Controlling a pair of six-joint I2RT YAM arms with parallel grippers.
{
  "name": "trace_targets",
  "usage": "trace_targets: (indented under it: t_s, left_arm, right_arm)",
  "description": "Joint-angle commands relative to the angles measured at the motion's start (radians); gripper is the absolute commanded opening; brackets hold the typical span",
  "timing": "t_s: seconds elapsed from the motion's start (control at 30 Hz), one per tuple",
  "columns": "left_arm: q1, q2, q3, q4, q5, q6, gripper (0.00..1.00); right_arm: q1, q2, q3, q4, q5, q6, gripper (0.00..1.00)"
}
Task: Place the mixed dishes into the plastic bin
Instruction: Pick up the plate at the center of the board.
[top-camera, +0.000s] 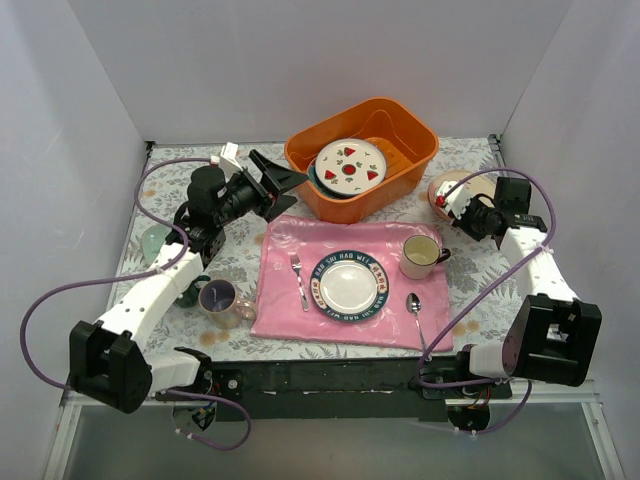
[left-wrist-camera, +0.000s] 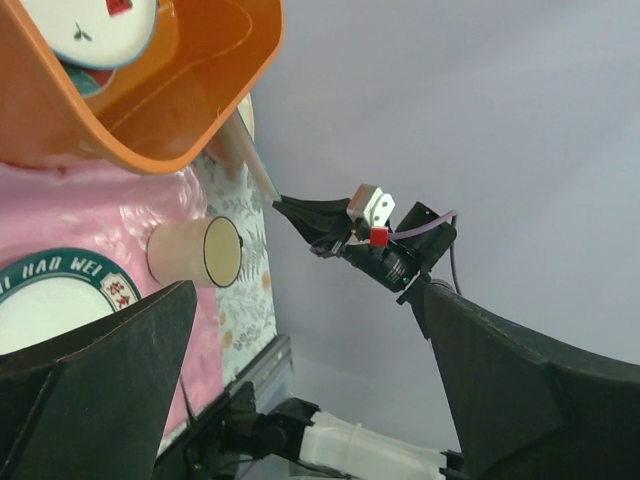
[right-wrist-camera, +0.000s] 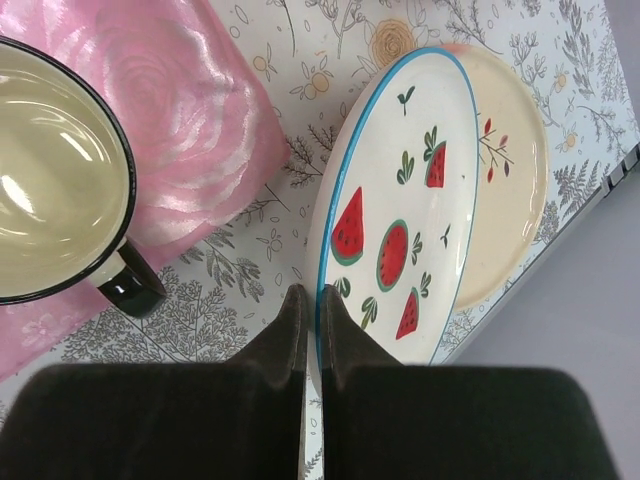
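Note:
The orange plastic bin (top-camera: 405, 150) stands at the back centre and holds a white plate with red fruit marks (top-camera: 350, 166) on top of a teal one. My left gripper (top-camera: 275, 182) hangs wide open just left of the bin, holding nothing. At the right, my right gripper (right-wrist-camera: 318, 300) is shut on the rim of a second fruit-marked plate (right-wrist-camera: 400, 220), which tilts up off a pinkish plate (right-wrist-camera: 510, 170). A lavender-lined mug (top-camera: 218, 296) stands front left. A dark green mug (top-camera: 190, 288) and a pale mint plate (top-camera: 152, 240) are partly hidden by the left arm.
On the pink cloth (top-camera: 290, 300) lie a white plate with a lettered rim (top-camera: 349, 285), a cream mug with a dark handle (top-camera: 422, 256) and a fork (top-camera: 298, 278). A spoon (top-camera: 415, 305) lies at the cloth's right edge. White walls close in the back and sides.

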Motion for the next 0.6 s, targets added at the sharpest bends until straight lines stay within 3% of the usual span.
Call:
trace_targets:
  t_s: [0.0,0.27,0.57]
  left_arm:
    - [-0.004,0.059,0.036,0.057,0.123,-0.11,0.98]
    - [-0.091,0.2,0.102,0.058,0.132,-0.202,0.98]
    - [-0.208,0.418,0.32,0.015,0.137,-0.256,0.98]
  right_arm:
    - [-0.006,-0.095,0.023,0.086,-0.055,0.02,0.01]
    - [-0.003,-0.155,0.023,0.039,-0.103,0.043,0.01]
    - [0.015,-0.228,0.025,-0.02,-0.143,0.076,0.01]
